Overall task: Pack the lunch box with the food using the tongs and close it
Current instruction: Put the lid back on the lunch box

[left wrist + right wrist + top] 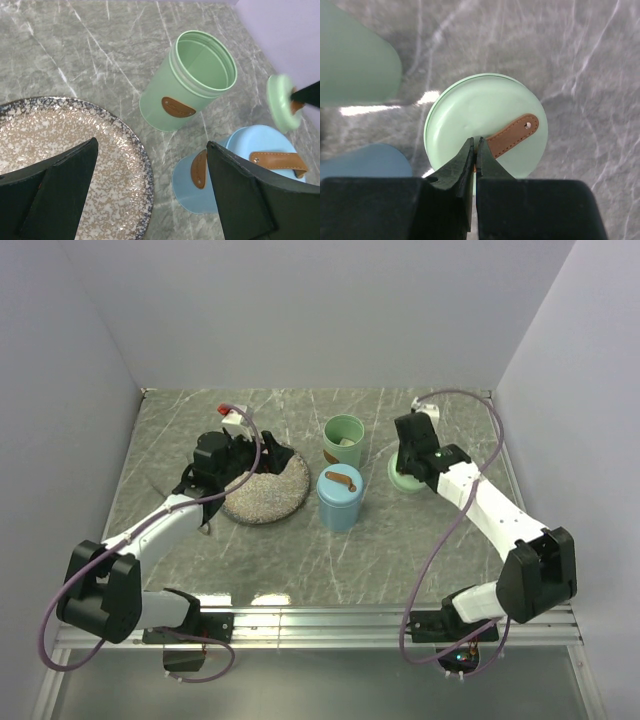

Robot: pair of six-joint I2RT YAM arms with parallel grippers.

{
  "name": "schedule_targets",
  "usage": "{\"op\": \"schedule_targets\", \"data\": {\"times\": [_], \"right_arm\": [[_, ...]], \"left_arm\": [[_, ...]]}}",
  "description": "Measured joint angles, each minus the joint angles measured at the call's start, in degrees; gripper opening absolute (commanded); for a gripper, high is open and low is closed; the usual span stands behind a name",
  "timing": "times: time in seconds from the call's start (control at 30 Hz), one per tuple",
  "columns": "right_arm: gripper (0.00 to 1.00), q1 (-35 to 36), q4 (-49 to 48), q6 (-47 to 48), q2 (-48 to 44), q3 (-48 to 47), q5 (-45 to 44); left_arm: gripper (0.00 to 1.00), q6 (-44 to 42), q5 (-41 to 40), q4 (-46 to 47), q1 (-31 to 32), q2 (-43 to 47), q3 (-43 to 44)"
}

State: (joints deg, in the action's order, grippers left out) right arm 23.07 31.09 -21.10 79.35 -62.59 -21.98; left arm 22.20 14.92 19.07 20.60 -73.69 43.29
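Note:
The lunch box shows as two round cans. The green can (343,440) (187,82) stands open, and something pale inside it is too small to tell. The blue can (340,498) (235,165) wears its lid with a brown handle. My right gripper (408,465) (476,142) is shut on the brown handle of the green lid (485,130) (403,478) (281,102), right of the green can. Above the speckled plate's (265,495) (75,150) right edge, my left gripper (272,453) (152,142) hangs open and holds nothing. No food lies on the visible part of the plate. The tongs are partly hidden by my left arm.
Grey walls close in the marble table (420,550) at the back and on both sides. A metal rail (320,620) runs along the near edge between the arm bases.

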Motion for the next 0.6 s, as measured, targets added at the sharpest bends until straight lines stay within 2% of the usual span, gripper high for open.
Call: {"op": "schedule_targets", "data": {"times": [0.23, 0.6], "right_arm": [[0.00, 0.3, 0.1, 4.7, 6.1, -17.7, 0.3], [0.00, 4.7, 6.5, 11.7, 29.7, -50.8, 6.1]], "left_arm": [[0.96, 0.2, -0.6, 0.1, -1.1, -1.9, 0.0], [0.95, 1.3, -0.6, 0.2, -3.3, -5.7, 3.1]]}}
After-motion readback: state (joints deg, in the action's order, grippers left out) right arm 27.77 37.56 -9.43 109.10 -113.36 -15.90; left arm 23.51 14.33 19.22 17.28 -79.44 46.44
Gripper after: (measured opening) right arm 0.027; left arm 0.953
